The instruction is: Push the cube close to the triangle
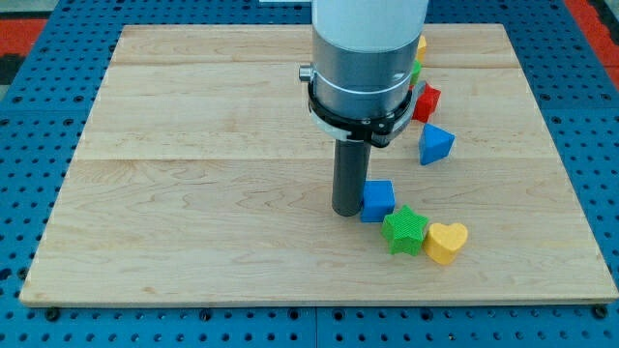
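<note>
A blue cube (378,200) lies on the wooden board (193,193) right of the middle. My tip (347,212) stands against the cube's left side, touching or nearly touching it. A blue triangle (435,144) lies up and to the right of the cube, a clear gap apart. The arm's grey and white body (363,58) rises above the tip and hides part of the board behind it.
A green star (404,230) lies just below and right of the cube, with a yellow heart (446,242) touching its right side. A red block (427,101) sits above the triangle. A green block (416,73) and a yellow block (421,45) show partly behind the arm.
</note>
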Action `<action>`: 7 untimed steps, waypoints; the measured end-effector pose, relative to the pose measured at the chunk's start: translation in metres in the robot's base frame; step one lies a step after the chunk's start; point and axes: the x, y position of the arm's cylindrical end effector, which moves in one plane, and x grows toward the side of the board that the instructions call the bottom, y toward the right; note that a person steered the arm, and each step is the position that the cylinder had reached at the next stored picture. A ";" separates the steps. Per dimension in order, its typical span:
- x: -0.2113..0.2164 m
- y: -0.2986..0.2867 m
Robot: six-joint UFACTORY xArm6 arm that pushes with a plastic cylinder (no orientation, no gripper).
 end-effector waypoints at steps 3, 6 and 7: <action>0.004 0.032; -0.003 0.043; -0.004 0.016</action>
